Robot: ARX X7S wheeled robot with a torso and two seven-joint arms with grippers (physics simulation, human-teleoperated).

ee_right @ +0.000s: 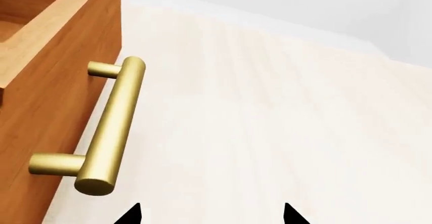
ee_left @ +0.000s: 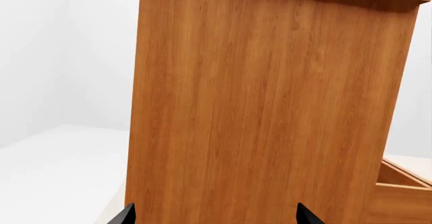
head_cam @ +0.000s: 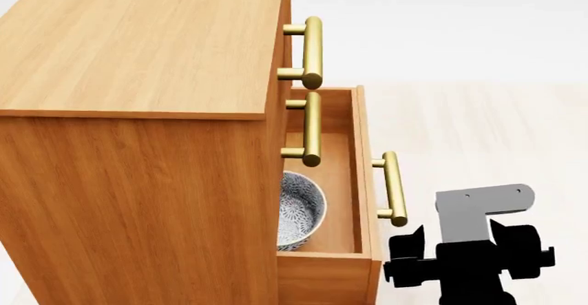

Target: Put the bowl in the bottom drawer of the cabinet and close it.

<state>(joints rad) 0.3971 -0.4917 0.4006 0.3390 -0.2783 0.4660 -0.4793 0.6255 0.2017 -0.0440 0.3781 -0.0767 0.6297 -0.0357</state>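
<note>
Right gripper [ee_right: 210,215] (fingers spread, empty) faces the bottom drawer [head_cam: 365,181] handle [ee_right: 108,128] for closing; bowl [head_cam: 301,210] inside.

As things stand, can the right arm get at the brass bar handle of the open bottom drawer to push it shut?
Probably yes. The right claw sits open just off the bottom drawer's brass bar handle, with only bare pale floor between them. The patterned bowl already lies inside.

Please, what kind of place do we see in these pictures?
Probably a bare simulated room, not a furnished home. A wooden cabinet with brass handles stands on a pale plank floor before plain white walls, and a patterned bowl lies in its open bottom drawer.
</note>
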